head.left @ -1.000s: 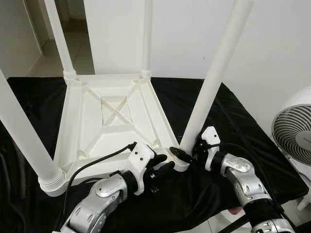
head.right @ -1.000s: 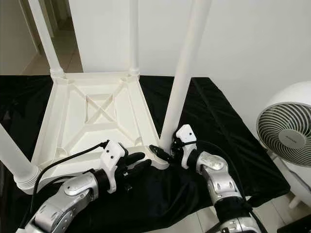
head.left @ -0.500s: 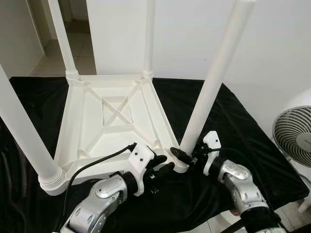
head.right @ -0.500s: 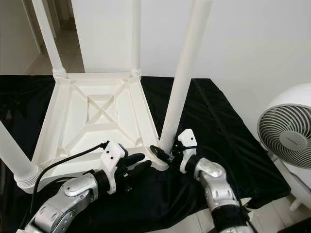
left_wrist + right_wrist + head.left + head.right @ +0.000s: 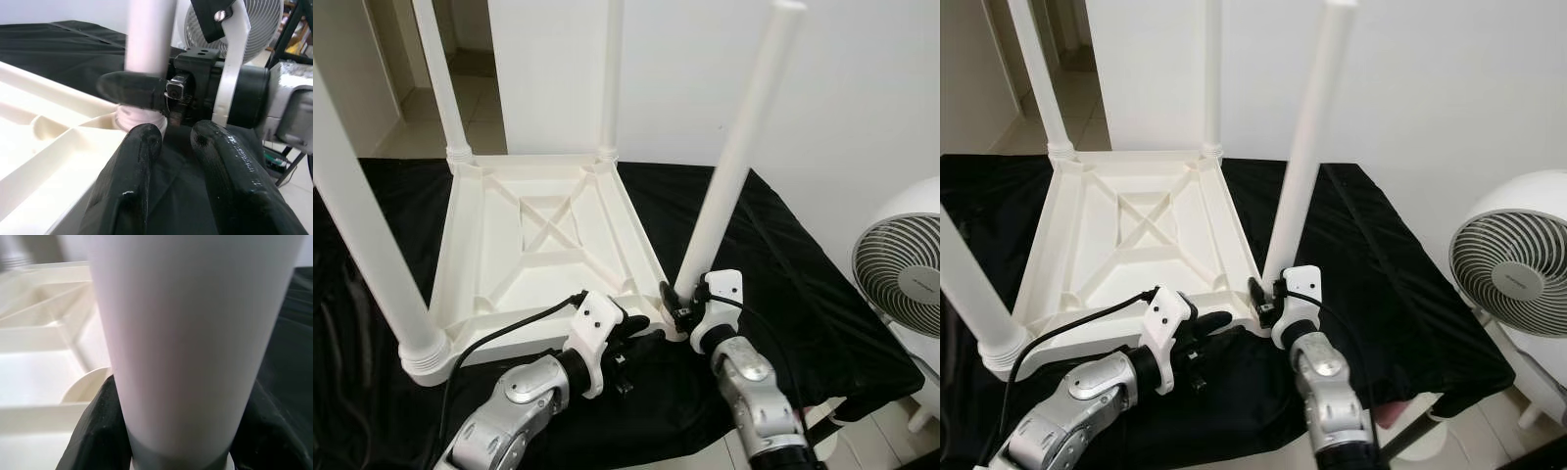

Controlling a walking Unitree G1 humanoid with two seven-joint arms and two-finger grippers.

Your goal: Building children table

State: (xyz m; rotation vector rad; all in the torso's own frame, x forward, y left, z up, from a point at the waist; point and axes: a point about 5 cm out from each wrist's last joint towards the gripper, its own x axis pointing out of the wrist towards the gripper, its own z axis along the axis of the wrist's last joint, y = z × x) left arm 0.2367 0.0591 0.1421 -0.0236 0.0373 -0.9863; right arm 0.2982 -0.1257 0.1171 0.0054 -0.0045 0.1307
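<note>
Right pincer [image 5: 677, 302] clamping table leg [image 5: 734, 166], left pincer [image 5: 641, 331] narrow beside tabletop [image 5: 543, 245], fan [image 5: 901, 284] right

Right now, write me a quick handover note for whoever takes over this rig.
Right end effector: shut on the near-right leg, low down by its socket.
Left end effector: open, holding nothing, just in front of the near edge of the upturned tabletop.
The tabletop lies upside down on the black cloth.
Done: all four legs stand in their corner sockets.
Left: the near-right leg leans and may not be fully seated. Check it, then turn the table upright.
</note>
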